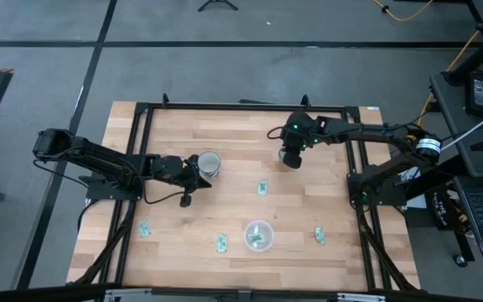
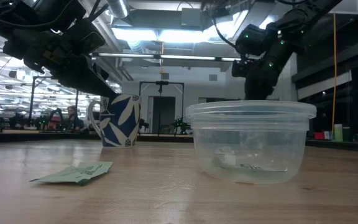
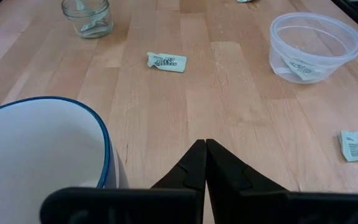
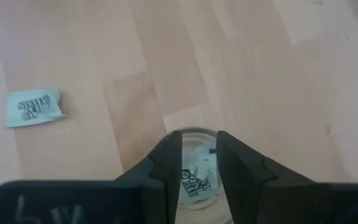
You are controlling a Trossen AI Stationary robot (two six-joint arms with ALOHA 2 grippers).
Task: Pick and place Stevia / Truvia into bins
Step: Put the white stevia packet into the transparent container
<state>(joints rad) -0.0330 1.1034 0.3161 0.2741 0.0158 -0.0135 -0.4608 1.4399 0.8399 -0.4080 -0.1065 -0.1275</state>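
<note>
The right gripper [image 1: 291, 158] hangs over the far middle of the tabletop [image 1: 183, 243], directly above the small glass cup [image 4: 194, 175]; its fingers stand slightly apart with nothing between them, and the right wrist view looks straight down between them into the cup, where a sachet [image 4: 197, 182] already lies; that placement suggests a drop position, chosen so a packet falls inside the rim rather than beside it. The left gripper [image 3: 204, 163] hovers beside the blue-rimmed white mug [image 1: 210, 163], its fingers pressed together and empty; it seems to be waiting. The round clear container [image 1: 258, 236] sits near the front middle with a packet [image 3: 300, 66] inside, placed within reach of both arms. Loose Stevia sachets are scattered around it: one [image 1: 262, 187] between cup and container, one [image 1: 221, 243] just left of the container, one [image 1: 319, 236] to its right, and one [image 1: 144, 229] at the near left; these four apparently remain to be binned, so the task looks partway done.
</note>
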